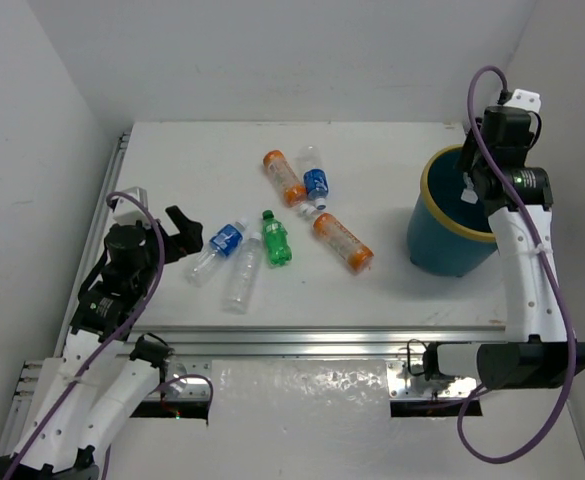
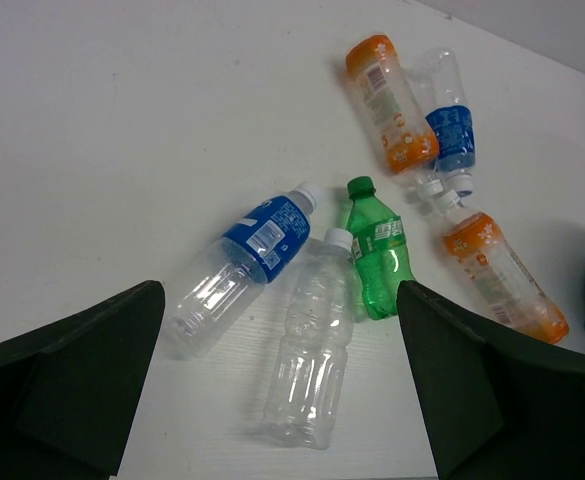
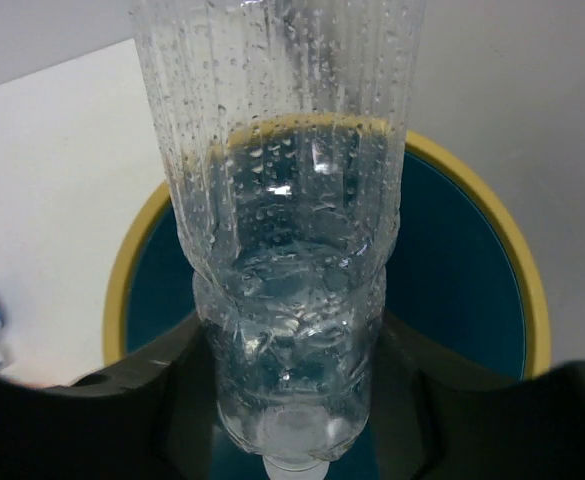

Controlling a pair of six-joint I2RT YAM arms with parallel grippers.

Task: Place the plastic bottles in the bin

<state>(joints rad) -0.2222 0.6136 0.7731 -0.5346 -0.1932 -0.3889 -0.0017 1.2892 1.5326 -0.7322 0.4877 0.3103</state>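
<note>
Bottle held above the bin, not yet dropped. The right gripper (image 3: 292,405) has its two dark fingers pressed against the sides of a clear ribbed plastic bottle (image 3: 287,200), pinching it low near the neck with the cap end pointing down. Directly beneath the gripper is the round dark teal bin with a yellow rim (image 3: 525,290), its open mouth under the cap.

The bottle's thin wall is beaded with droplets and dented at the waist, so it looks slippery and easily crushed. Most of its length rises above the fingers. If the grip loosens unevenly it could tip, strike the hard rim and bounce out onto the smooth white table (image 2: 122,120).

The left gripper (image 2: 277,330) is spread wide and holds nothing. Ahead of it six bottles lie on their sides:
- a plain clear ribbed bottle (image 2: 312,350) is nearest
- a clear blue-labelled bottle (image 2: 262,240) lies to the left of that one
- a glossy green bottle (image 2: 377,250) lies to its right
- two orange white-labelled bottles (image 2: 390,103) lie farther off
- a second blue-labelled bottle (image 2: 450,125) lies with the orange pair

All are round-bodied and light, so a nudge from a finger would likely roll them into each other or away.
</note>
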